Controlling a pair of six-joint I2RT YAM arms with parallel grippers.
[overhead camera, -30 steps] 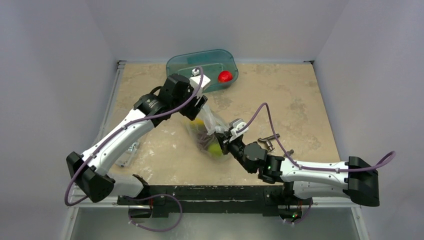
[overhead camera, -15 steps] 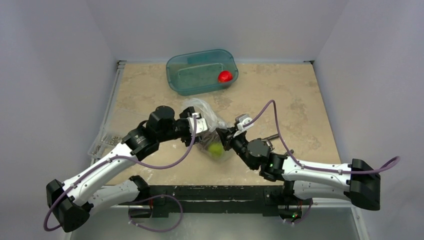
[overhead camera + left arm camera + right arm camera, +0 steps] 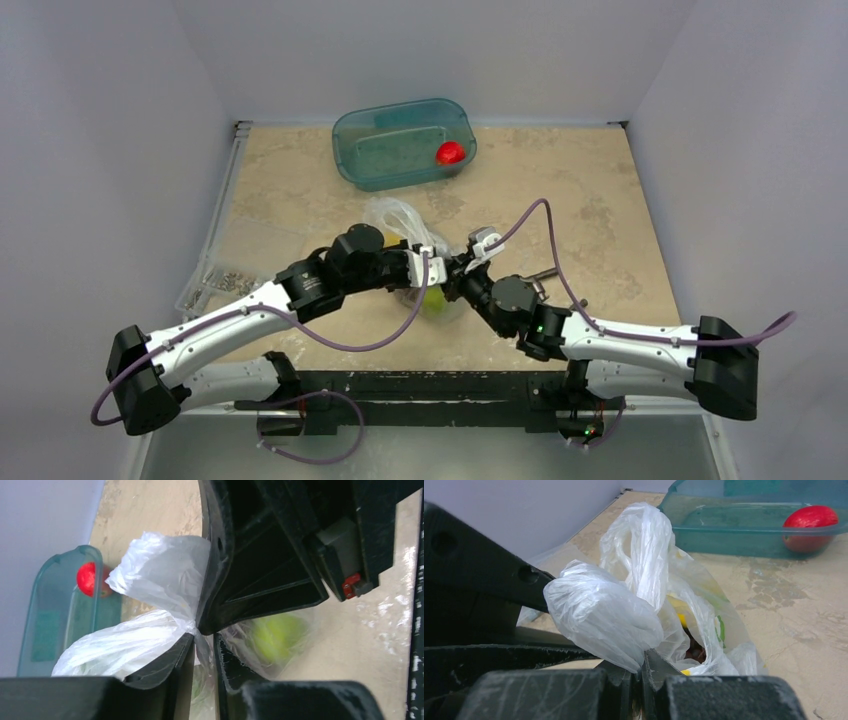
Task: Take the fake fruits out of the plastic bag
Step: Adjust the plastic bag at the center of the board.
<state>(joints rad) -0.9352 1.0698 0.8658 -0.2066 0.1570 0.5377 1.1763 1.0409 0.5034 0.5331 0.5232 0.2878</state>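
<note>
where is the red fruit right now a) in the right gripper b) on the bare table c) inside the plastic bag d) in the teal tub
d: the red fruit lies inside the teal tub, well apart from the plastic bag.

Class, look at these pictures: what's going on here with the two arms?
The right gripper pinches a bunched fold of the plastic bag, and the left gripper is closed on the film right beside it. The fruits are inside the bag, showing through it.
</note>
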